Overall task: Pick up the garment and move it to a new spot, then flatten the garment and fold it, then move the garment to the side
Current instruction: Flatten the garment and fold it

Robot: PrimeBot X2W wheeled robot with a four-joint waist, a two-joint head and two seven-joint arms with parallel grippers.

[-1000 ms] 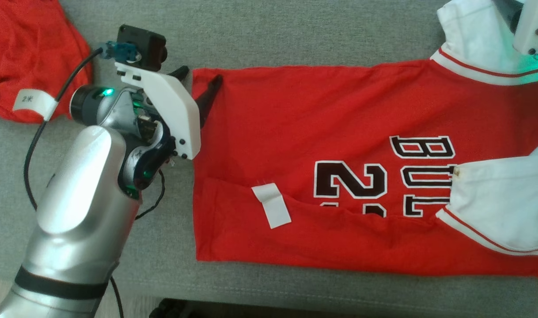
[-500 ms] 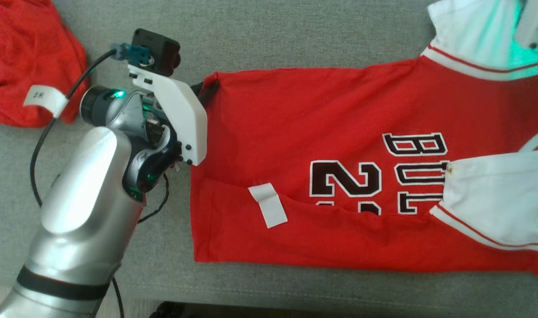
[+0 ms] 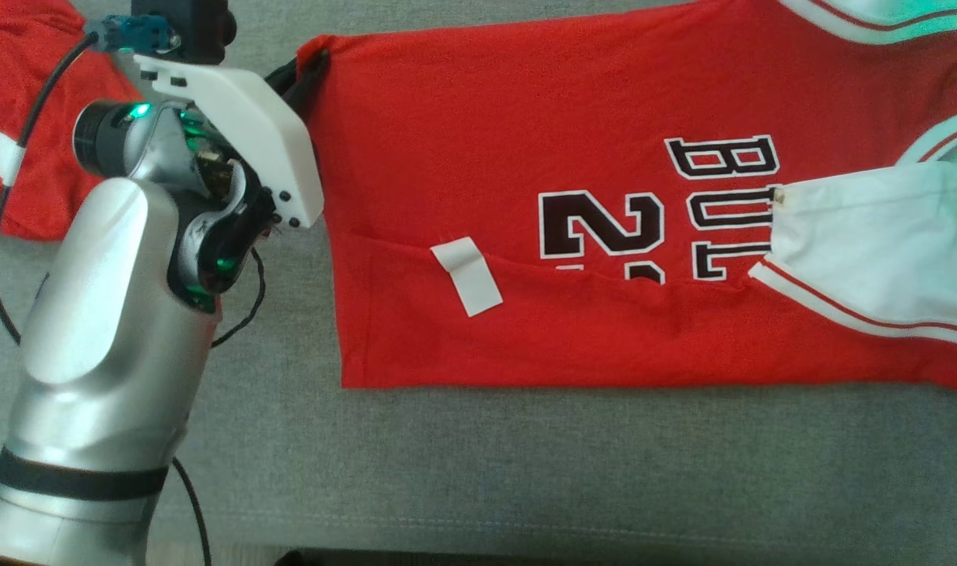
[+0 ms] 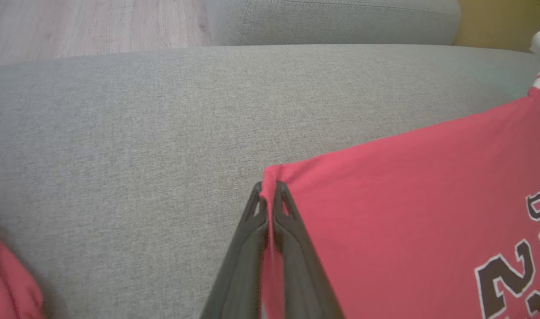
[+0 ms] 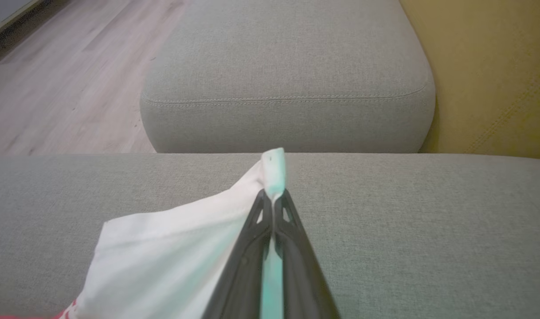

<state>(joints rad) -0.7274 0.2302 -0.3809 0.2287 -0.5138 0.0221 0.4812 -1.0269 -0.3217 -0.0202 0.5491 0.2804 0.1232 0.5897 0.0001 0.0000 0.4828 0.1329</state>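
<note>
Grey sofa cushion (image 3: 526, 472) is carrying the red jersey (image 3: 486, 141), which is lying spread flat across it with its hem toward the robot's left. Along the nearest long edge a strip of cloth is lying turned up over the bottom of the numerals, with a white label (image 3: 467, 275) on it. A white sleeve (image 3: 863, 236) is lying folded in over the lettering.

At the far edge the left gripper (image 4: 267, 195) is pinching the far hem corner, its two dark fingers pressed together on the red cloth. The right gripper (image 5: 273, 199) is clamping the tip of the other white sleeve (image 5: 172, 248) in the same way.

Farther off, a second red garment (image 3: 23, 157) is lying apart at the left. Beyond the seat a separate grey cushion (image 5: 287, 66) and wooden floor (image 5: 52, 88) are showing.

The folding step seems to be in hand, with the far side next. That probably calls for raising both pinched points together, carrying them toward the near edge with the cloth taut, and lowering them evenly before letting go.
</note>
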